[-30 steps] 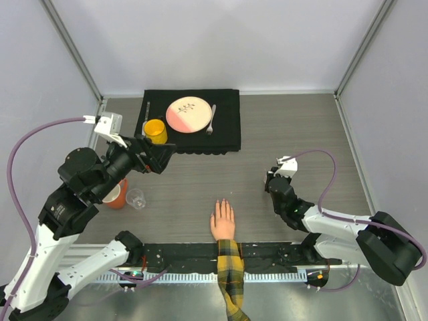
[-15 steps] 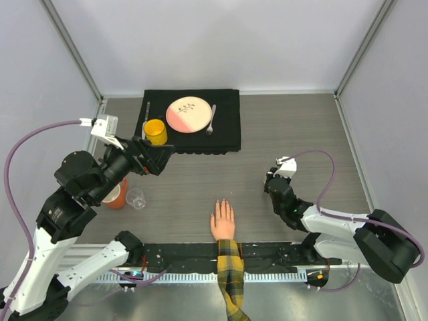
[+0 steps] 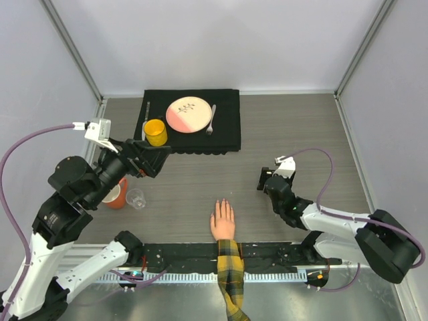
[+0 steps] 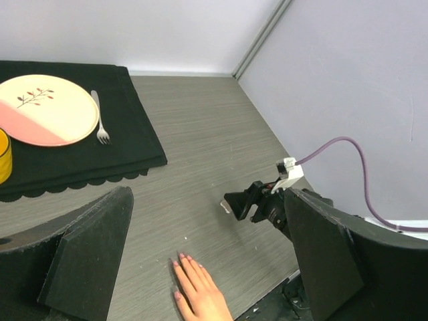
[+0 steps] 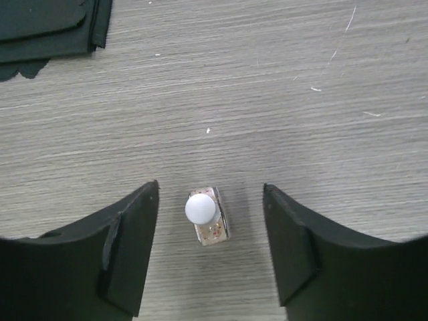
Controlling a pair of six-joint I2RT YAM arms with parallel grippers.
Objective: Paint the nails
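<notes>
The bottle (image 5: pixel 208 221) is seen upright inside the released right hand (image 5: pixel 210 192), untouched; the nails (image 3: pixel 223 202) are found to its left.

Pale grey walls (image 3: pixel 221 40) enclose a grey wood-grain table (image 3: pixel 294 127).

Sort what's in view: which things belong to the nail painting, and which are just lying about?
Job: nails, hand, bottle with a white cap, between the fingers of the open right gripper.
Lying about: plate, fork, yellow cup, black mat, clear glass, orange cup.
</notes>
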